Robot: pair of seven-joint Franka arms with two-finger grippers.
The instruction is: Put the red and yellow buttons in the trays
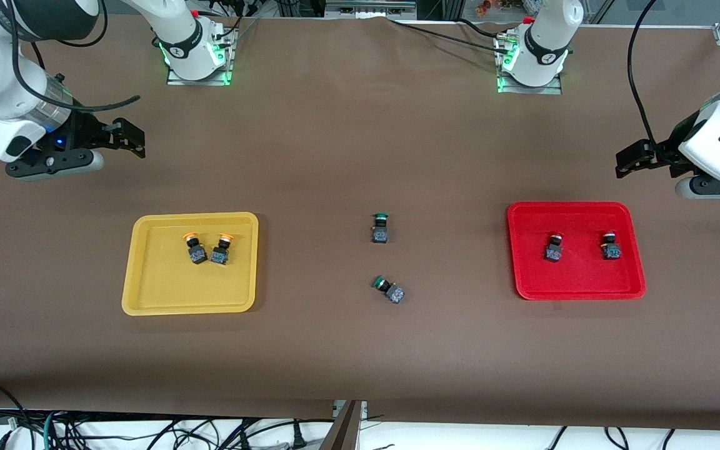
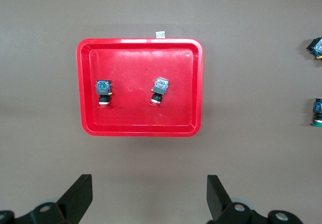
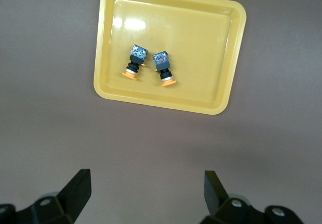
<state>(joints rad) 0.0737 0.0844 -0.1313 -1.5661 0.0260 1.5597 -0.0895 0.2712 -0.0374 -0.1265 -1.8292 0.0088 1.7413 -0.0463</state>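
Two green-capped switches sit mid-worktop, one (image 1: pixel 389 290) nearest the front camera, the other (image 1: pixel 380 227) farther. Yellow tray (image 1: pixel 147 294) holds both yellow buttons (image 1: pixel 195 248) (image 1: pixel 222 248) side by side. Red tray (image 1: pixel 575 289) holds both red buttons (image 1: pixel 554 247) (image 1: pixel 610 245), apart. Right claw (image 3: pixel 146 196) and left claw (image 2: pixel 150 200) both open, empty, up over bare worktop (image 1: pixel 335 144) at their own ends.

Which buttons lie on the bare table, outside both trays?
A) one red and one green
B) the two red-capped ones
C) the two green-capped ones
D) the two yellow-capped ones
C: the two green-capped buttons lie on the table between the yellow tray and the red tray; each tray holds two buttons.
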